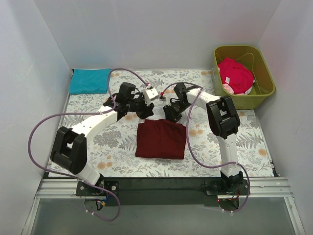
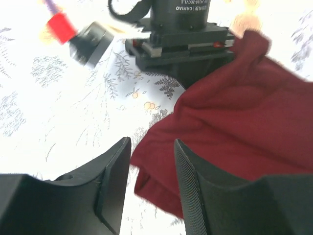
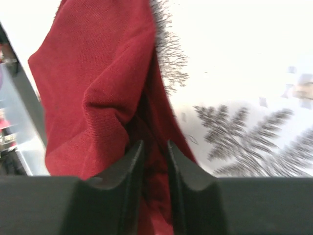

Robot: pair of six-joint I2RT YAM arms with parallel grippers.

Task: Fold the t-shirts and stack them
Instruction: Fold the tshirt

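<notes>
Progress, my read: roughly a third to half done. The teal blue t-shirt (image 1: 89,81) lies folded flat, well off to the far left of my left gripper (image 2: 151,182), alone, with nothing stacked on it. The dark maroon t-shirt (image 1: 161,141) is folded into a rough rectangle on the floral tablecloth (image 1: 117,142), on the near side of both my grippers, with its far edge right under them. That edge is rumpled in both wrist views. Left to do: put maroon and teal into one stack, then take out, fold and stack the third shirt.

Containers: one olive-green tub (image 1: 247,101), well off to the far right of my right gripper (image 3: 152,169). The bright red-pink t-shirt (image 1: 235,74) is in it, bunched up and not folded. Nothing else in there that I can name.

Left gripper: jaws partly apart, nothing clamped. The maroon hem lies on the tablecloth just ahead of my right-hand finger, and a corner shows low in the gap, loose.

Right gripper: jaws only a narrow slit apart, with a maroon fold running down into the slit. I cannot tell whether the pads bite on it or just straddle it, as the view is blurred.

Both grippers are close together over maroon's far edge, with my right arm's wrist block just ahead of my left fingers
</notes>
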